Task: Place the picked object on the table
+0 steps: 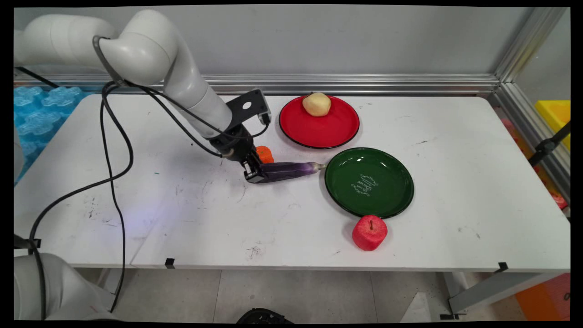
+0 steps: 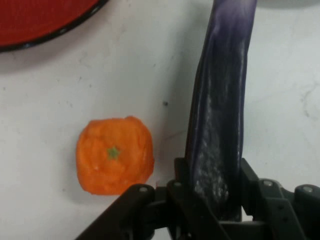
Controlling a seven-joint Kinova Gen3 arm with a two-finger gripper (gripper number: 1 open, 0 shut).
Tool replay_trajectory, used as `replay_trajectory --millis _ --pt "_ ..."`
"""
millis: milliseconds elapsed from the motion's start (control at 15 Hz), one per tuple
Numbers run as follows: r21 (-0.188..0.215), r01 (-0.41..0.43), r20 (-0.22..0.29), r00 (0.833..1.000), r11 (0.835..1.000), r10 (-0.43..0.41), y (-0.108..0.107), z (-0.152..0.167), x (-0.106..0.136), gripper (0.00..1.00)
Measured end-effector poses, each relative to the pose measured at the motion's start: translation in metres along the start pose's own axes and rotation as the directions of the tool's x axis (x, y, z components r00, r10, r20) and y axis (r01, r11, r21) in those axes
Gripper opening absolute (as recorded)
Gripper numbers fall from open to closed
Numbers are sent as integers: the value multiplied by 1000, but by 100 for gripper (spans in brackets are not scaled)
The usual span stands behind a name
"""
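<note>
A long purple eggplant lies on the white table, its stem end pointing at the green plate. My gripper is down at the eggplant's left end and shut on it. In the hand view the eggplant runs up from between the two fingers. An orange fruit sits just behind the gripper, close beside the eggplant but apart from it; the hand view shows the orange to the eggplant's left.
A red plate at the back holds a yellowish potato. A red apple stands on the table in front of the green plate. Black cables hang from the arm over the table's left part.
</note>
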Motion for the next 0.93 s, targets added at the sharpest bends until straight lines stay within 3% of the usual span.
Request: replay_trajectory --millis 533,600,933 --pt "-5 6 19 1000 1000 -6 -1 11 -18 0" --pt "-6 6 21 1000 1000 -5 -1 12 -20 100" --pt "-11 3 28 1000 1000 -2 -3 11 -24 100"
